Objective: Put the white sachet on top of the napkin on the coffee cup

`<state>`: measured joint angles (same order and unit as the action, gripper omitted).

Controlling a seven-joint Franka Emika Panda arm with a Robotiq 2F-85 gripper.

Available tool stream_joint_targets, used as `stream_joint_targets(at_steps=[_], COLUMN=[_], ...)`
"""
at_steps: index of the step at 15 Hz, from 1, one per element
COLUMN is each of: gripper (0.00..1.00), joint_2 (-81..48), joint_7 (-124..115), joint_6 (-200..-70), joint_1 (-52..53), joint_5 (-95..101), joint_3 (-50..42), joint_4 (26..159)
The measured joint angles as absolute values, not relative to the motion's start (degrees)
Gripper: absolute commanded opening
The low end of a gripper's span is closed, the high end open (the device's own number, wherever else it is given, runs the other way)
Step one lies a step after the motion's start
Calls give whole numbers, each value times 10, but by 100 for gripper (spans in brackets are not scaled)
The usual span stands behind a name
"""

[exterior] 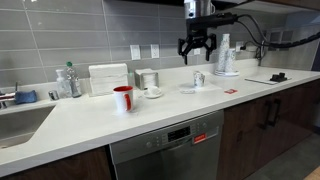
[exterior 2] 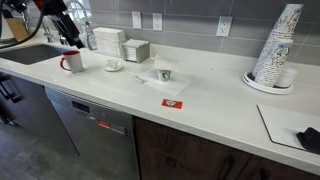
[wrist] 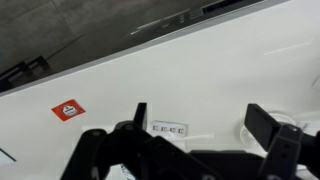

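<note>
Wrist view: hangs high over the white bench (wrist: 230, 60) with black fingers (wrist: 262, 122) spread fully, gripping nothing; frames the tiny flat white sachet (wrist: 168, 128) lying below between them, probably to line up a straight descent. Leaves small pale coffee cup (exterior 2: 164, 73) standing on bench.

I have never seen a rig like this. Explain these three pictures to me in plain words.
This is a robot arm over a kitchen counter. Two pictures come from cameras standing in the room. The third looks down from the arm's wrist, so its own jaws fill the bottom edge. The jaws stand open and hold nothing. On the counter are a red mug, a small pale coffee cup, a flat red packet and a stack of paper cups.
</note>
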<state>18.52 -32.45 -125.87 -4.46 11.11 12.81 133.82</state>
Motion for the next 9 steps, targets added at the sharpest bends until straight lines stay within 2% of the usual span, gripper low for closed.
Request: stream_joint_targets(at_steps=[5,9], gripper=[100,100], joint_2=[48,-50], joint_7=[-461,-502], joint_6=[-1259,-1259], joint_1=[-51,-30], joint_5=[253,301], joint_3=[137,102], joint_4=[1256,1185])
